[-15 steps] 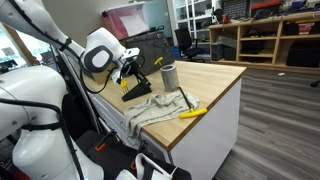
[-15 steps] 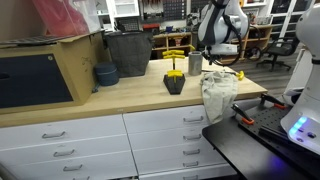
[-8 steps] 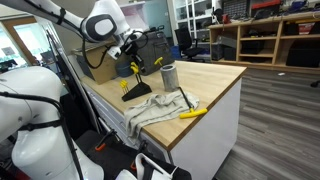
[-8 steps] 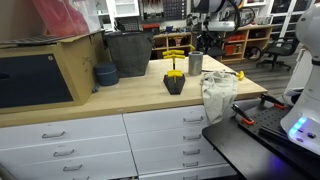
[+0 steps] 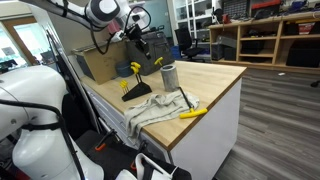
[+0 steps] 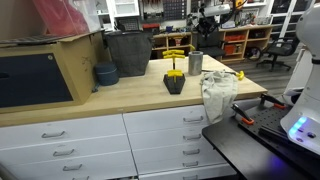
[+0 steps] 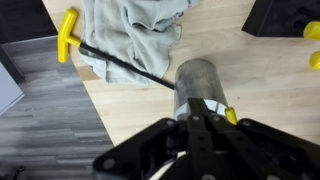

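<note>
My gripper (image 7: 205, 105) has its fingers pressed together with nothing between them, and it hangs high over the countertop (image 5: 215, 75). The nearest thing is the metal cup (image 7: 200, 78), directly under it in the wrist view. The cup stands upright on the bare wood, back from the front edge. Just beside it, a grey cloth (image 5: 155, 108) spills over the countertop's edge, with a yellow-handled tool (image 7: 110, 55) lying across it. A black stand (image 6: 175, 82) sits near the cup.

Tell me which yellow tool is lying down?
The yellow-handled tool by the grey cloth, near the table edge. The other yellow tools stand upright in a black stand and the metal cup.
</note>
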Tool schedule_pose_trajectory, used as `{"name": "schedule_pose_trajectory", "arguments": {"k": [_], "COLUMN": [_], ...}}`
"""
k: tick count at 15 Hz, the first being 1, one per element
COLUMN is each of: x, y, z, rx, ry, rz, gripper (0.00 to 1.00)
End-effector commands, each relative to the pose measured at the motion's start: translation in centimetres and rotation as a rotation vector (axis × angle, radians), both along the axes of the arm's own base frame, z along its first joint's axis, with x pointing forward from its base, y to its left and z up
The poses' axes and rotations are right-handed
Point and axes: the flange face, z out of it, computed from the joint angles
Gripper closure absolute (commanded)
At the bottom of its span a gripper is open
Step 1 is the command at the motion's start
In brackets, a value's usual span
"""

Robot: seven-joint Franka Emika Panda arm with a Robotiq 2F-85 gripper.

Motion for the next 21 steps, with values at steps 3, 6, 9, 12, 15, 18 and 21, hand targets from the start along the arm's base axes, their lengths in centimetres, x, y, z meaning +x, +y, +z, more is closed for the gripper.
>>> {"name": "schedule_pose_trajectory", "arguments": {"k": [3, 6, 9, 12, 15, 18, 21], "x": [3.6, 4.7, 5.2, 5.7, 6.5, 7.2, 8.0], "y": [0.0, 0.2, 0.2, 0.3, 0.7, 0.9, 0.9], "z": [1.8, 1.4, 0.0, -1.7, -2.8, -3.2, -3.7], "rx": [-0.12, -0.173, -0.185, -0.159, -0.122, -0.1, -0.083], "ry": [-0.022, -0.044, -0.064, -0.059, -0.069, -0.087, -0.091], "rz": [0.067, 0.075, 0.075, 0.079, 0.086, 0.082, 0.079], "gripper": [0.78, 0.59, 0.37, 0.15, 0.0, 0.0, 0.0]}}
